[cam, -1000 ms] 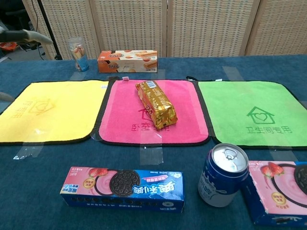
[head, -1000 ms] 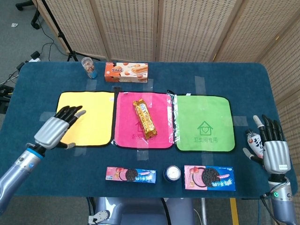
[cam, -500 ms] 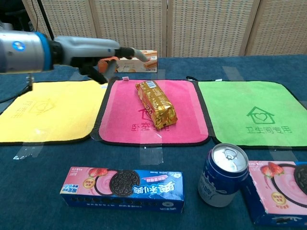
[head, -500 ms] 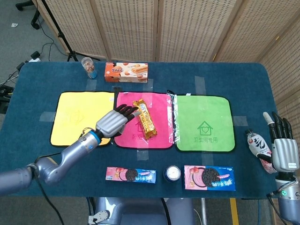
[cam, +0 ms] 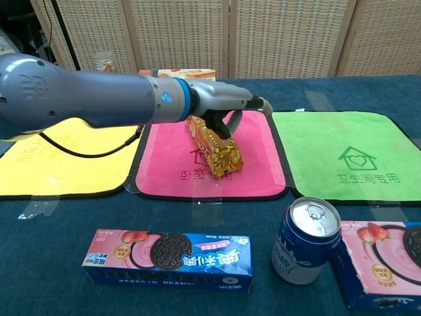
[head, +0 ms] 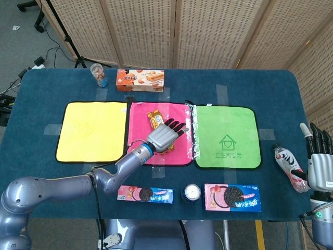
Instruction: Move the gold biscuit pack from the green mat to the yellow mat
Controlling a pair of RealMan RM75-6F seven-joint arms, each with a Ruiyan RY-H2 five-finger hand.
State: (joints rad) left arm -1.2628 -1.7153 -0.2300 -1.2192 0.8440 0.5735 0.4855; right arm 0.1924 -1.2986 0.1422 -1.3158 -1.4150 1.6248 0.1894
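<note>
The gold biscuit pack (head: 155,119) (cam: 220,155) lies lengthwise on the pink mat (head: 139,120) (cam: 171,168), between the yellow mat (head: 91,130) (cam: 59,164) and the green mat (head: 226,138) (cam: 342,151). My left hand (head: 164,136) (cam: 227,105) is stretched over the pack with its fingers extended and apart, covering the near half in the head view. I cannot tell whether it touches the pack. At the table's right edge my right hand (head: 320,166) stands with its fingers up and holds nothing. Both the green and yellow mats are bare.
An orange biscuit box (head: 139,79) and a small cup (head: 98,74) stand at the back. Along the front lie a blue Oreo pack (head: 144,194), a can (head: 191,192) and a pink Oreo box (head: 231,198). A small bottle (head: 289,166) lies beside my right hand.
My left hand swept right from the yellow mat across to the pink mat and now sits over the gold pack. My right hand barely moved at the table's right edge.
</note>
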